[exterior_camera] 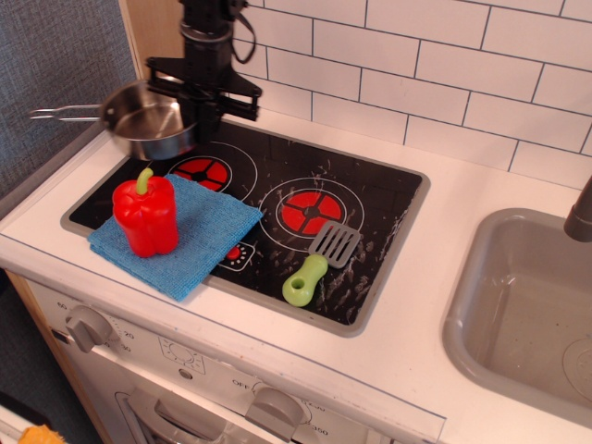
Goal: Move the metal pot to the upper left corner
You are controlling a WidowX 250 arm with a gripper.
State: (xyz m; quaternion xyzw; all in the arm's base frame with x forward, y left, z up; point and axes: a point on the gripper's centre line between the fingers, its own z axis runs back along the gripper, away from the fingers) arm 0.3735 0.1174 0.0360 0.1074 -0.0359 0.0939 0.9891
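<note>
The metal pot (148, 125) is a small shiny steel saucepan with a thin wire handle pointing left. It hangs at the upper left corner (153, 148) of the black glass cooktop, over the cooktop's far left rim. My black gripper (197, 118) comes down from above and is shut on the pot's right rim. The pot tilts a little. Whether its base touches the surface cannot be told.
A red bell pepper (146, 215) stands on a blue cloth (185, 236) at the cooktop's front left. A grey slotted spatula with a green handle (319, 262) lies at the front middle. A grey sink (523, 310) is at the right. White tiled wall behind.
</note>
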